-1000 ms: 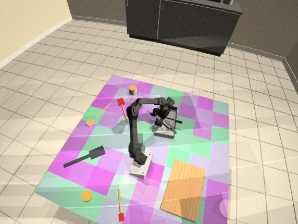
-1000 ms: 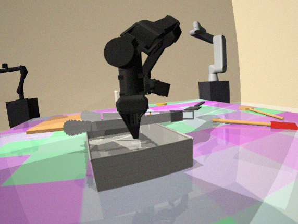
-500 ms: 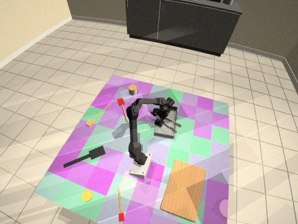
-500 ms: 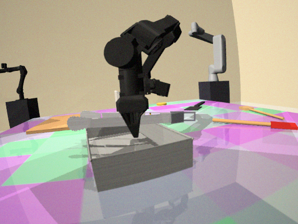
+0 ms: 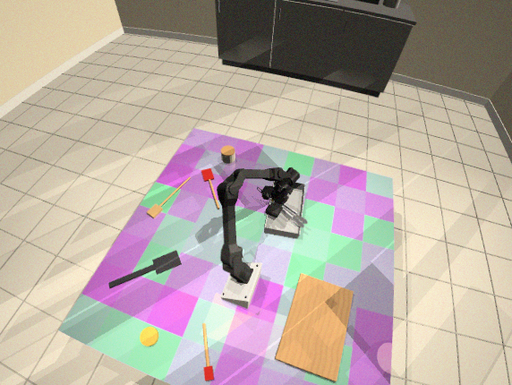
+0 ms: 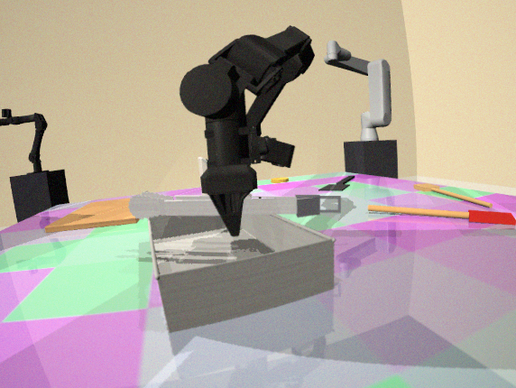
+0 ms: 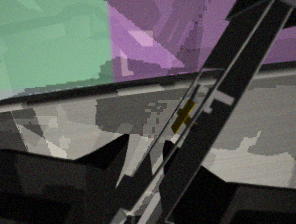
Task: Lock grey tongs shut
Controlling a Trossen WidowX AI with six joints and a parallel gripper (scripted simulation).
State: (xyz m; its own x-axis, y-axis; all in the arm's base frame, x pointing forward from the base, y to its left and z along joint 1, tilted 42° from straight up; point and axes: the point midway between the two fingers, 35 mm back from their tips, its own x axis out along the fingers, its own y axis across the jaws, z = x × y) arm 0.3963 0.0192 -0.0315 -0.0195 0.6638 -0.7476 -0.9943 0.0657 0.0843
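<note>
The grey tongs [image 5: 302, 221] [image 6: 189, 206] [image 7: 210, 130] lie level across the roasting tin [image 5: 281, 233] [image 6: 248, 284], their arms close together. Their scalloped tips point left in the exterior view and their hinge end is at the right. A small yellow piece [image 7: 183, 117] shows between the arms near the hinge in the wrist view. My gripper [image 6: 234, 233] [image 7: 146, 142] points straight down over the tin and is shut on the tongs, with a finger outside each arm. The wooden board [image 5: 313, 327] [image 6: 96, 213] lies flat with nothing on it.
A black spatula [image 5: 166, 261], a wooden one [image 5: 154, 210], two red-headed ones [image 5: 207, 175] [image 5: 209, 372], a can [image 5: 228, 155] and a yellow disc [image 5: 149, 336] lie around the arm's base [image 5: 242, 291]. A pink disc [image 5: 385, 356] is beyond the board.
</note>
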